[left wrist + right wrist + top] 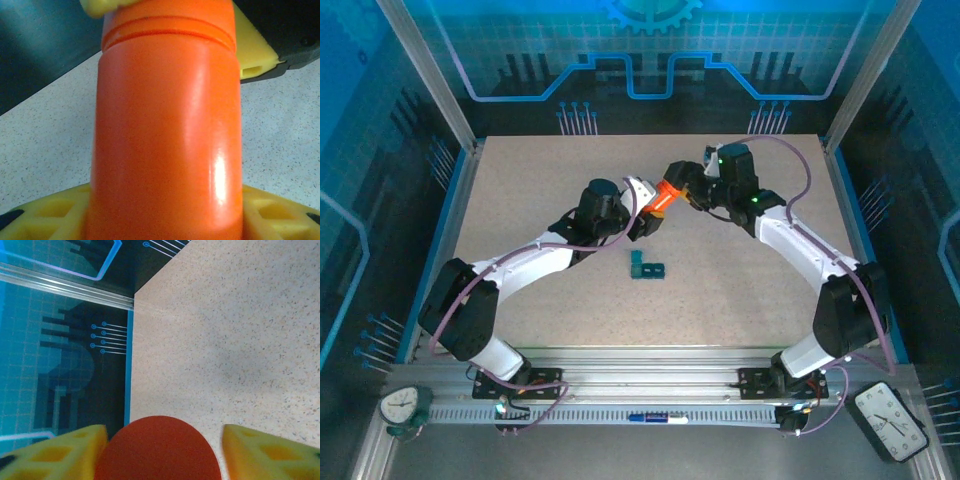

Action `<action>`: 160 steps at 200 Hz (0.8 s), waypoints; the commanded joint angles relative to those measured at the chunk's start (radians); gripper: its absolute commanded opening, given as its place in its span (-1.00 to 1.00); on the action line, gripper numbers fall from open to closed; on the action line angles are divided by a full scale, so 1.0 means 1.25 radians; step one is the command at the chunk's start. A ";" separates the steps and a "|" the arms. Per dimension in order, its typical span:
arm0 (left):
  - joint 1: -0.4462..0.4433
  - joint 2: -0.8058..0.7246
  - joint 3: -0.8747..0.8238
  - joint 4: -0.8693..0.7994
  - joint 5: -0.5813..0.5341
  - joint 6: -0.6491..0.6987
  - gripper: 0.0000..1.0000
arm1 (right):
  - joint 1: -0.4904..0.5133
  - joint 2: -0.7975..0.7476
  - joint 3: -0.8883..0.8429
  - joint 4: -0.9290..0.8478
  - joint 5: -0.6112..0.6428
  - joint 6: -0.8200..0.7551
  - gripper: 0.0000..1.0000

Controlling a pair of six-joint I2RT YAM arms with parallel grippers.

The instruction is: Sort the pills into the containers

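A speckled beige table (740, 260) sits inside a blue-lit, panelled enclosure. Above its middle, an orange cylindrical plastic bottle (663, 198) hangs tilted between the two arms. The left gripper (645, 197) is clamped around the bottle's body, with its yellow fingers (45, 215) pressed against both sides. The right gripper (682, 190) is at the bottle's cap end, its yellow fingers (55, 455) flanking the round orange cap (157, 450). One finger touches the cap, but I cannot tell whether the other has met it.

The step in hand looks like opening the bottle. To do it well, the right fingers should seat squarely on the cap before twisting, while the left holds the body firm and keeps the mouth raised so nothing spills.

The small dark-teal plastic pill box (647, 266) lies flat on the table, nearer the arm bases than the bottle and well apart from it. It is too small to tell whether its lids are open or what is inside. The bottle's opaque wall hides its contents too.
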 commanded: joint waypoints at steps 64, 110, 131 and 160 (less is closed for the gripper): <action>0.018 -0.007 0.027 0.013 0.122 -0.058 -1.00 | -0.046 0.010 -0.083 0.257 -0.195 -0.133 -0.30; 0.038 -0.016 0.027 0.007 0.265 -0.111 -1.00 | -0.106 0.064 -0.165 0.570 -0.390 -0.155 -0.21; 0.039 -0.014 0.026 0.003 0.257 -0.109 -1.00 | -0.107 0.063 -0.177 0.607 -0.375 -0.105 0.16; 0.039 -0.009 0.028 -0.011 0.204 -0.086 -1.00 | -0.115 0.015 -0.173 0.522 -0.288 -0.052 0.48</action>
